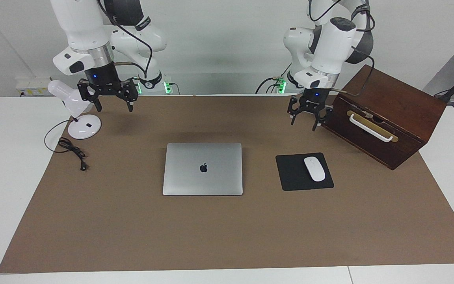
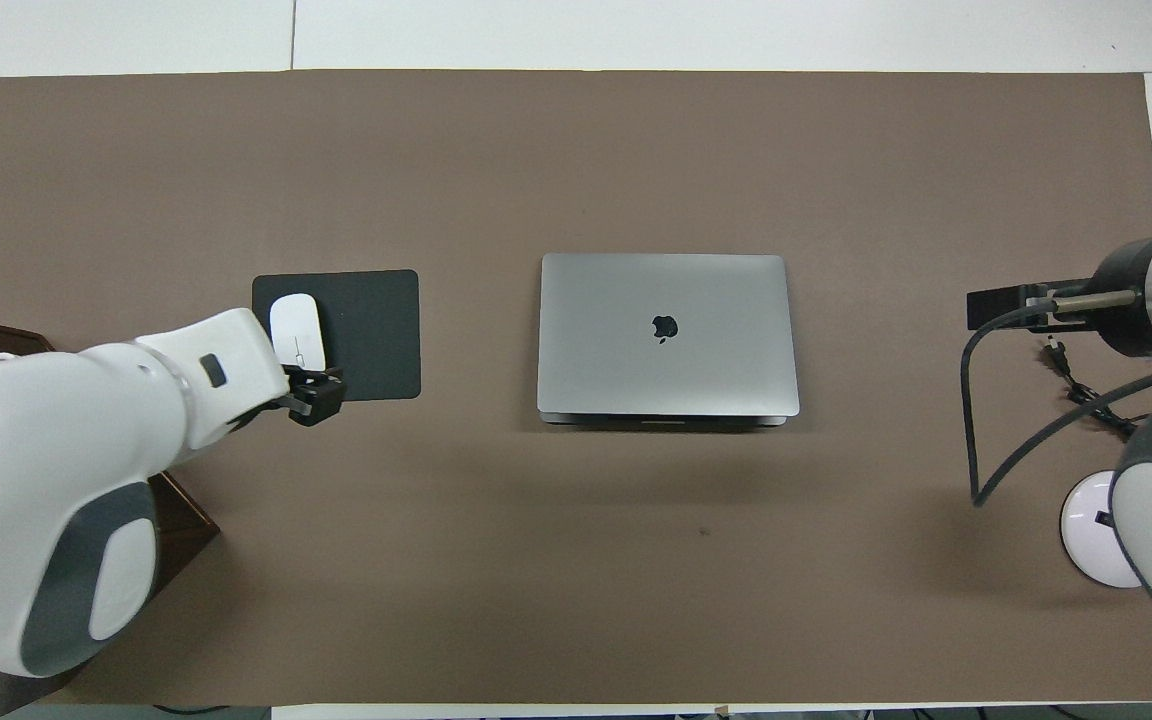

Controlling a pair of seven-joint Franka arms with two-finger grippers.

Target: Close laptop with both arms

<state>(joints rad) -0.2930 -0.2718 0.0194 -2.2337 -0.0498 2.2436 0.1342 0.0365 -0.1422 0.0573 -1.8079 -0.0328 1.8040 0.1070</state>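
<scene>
Laptop (image 1: 203,169) shut flat, left gripper (image 1: 310,116) and right gripper (image 1: 110,97) raised apart

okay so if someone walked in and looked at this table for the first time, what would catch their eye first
Probably the silver laptop, lying shut and flat in the middle of the brown mat. Next, the two white arms raised over the mat's robot-side edge: the left gripper open beside the dark wooden box, the right gripper open beside the white desk lamp. A white mouse sits on a black pad toward the left arm's end.
</scene>
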